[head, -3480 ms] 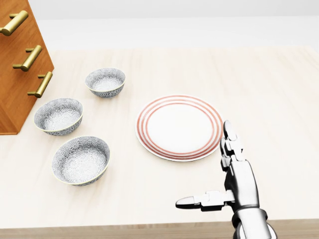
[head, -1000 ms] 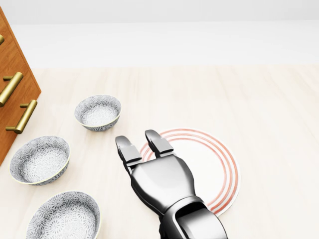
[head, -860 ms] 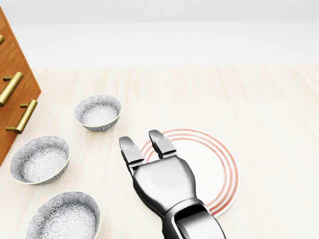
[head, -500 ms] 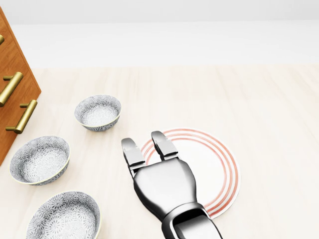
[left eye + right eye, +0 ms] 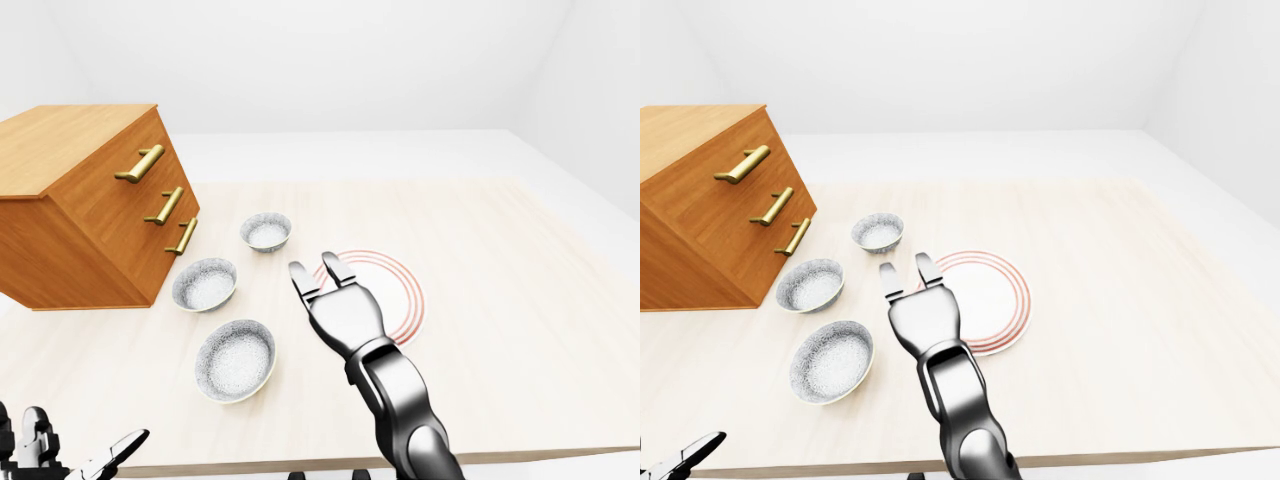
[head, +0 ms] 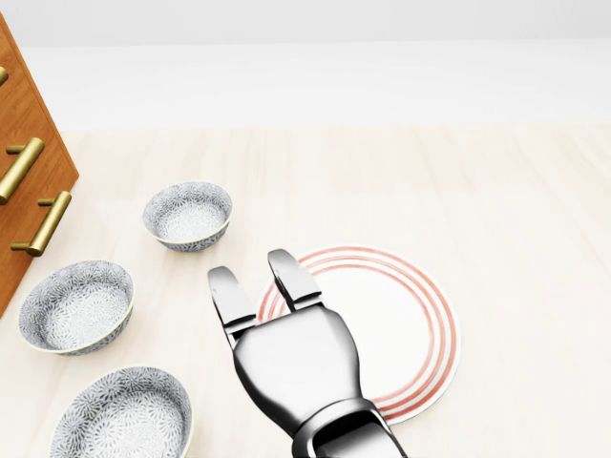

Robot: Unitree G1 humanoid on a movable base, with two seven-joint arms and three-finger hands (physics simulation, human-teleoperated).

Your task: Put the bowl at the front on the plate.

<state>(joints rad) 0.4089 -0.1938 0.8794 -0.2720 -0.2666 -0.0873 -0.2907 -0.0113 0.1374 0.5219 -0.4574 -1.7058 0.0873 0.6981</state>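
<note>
Three patterned grey bowls stand in a column left of the plate. The nearest bowl sits at the bottom left of the head view. The white plate with red rings lies to its right. My right hand hovers open over the plate's left edge. Its two straight fingers point up-left toward the gap between the bowls, and it holds nothing. It hides the plate's lower left part. My left hand shows low at the bottom left of the left-eye view, with its fingers spread.
The middle bowl and the far bowl stand above the nearest one. A wooden drawer chest with brass handles fills the left. The table's near edge runs along the bottom.
My right hand has slid left across the plate's edge toward the bowls, fingers still straight. Since 3.5 s ago the view has shifted and the hand has come over the plate.
</note>
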